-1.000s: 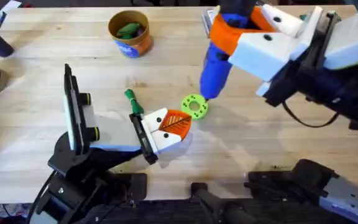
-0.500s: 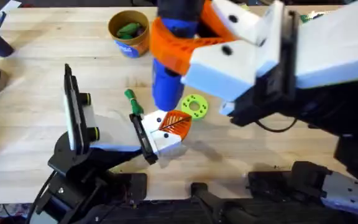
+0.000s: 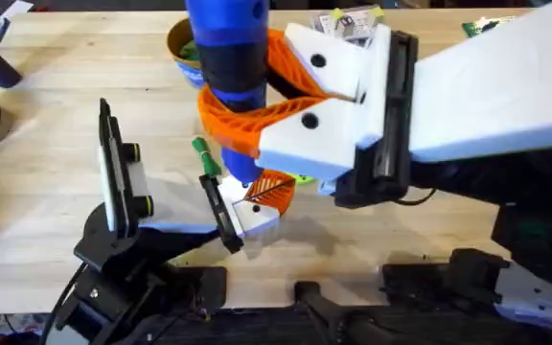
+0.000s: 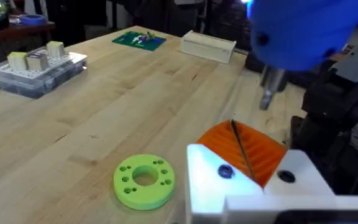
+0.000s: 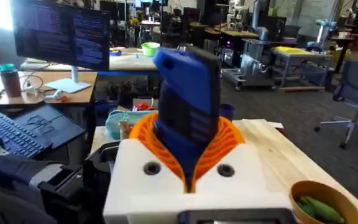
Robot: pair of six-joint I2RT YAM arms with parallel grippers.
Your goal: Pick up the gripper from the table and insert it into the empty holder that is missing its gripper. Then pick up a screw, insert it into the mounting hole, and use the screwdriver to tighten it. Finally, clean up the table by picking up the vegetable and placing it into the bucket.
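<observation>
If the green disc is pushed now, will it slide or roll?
The green disc lies flat on the table, so it would probably slide, not roll. It looks like stiff, light plastic with holes, unlikely to bend. Set on edge, it might roll.

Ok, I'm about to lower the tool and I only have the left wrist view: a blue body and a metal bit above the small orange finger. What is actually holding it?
Observer: The right gripper. Its orange fingers are shut around the blue screwdriver.
Operator: Is there a vegetable on the table?
Observer: Yes, a slim green vegetable lies on the wood beside the holder.
Operator: And where is the bucket?
Observer: The orange bucket stands at the far side of the table, partly hidden behind the screwdriver, with something green already inside.
</observation>
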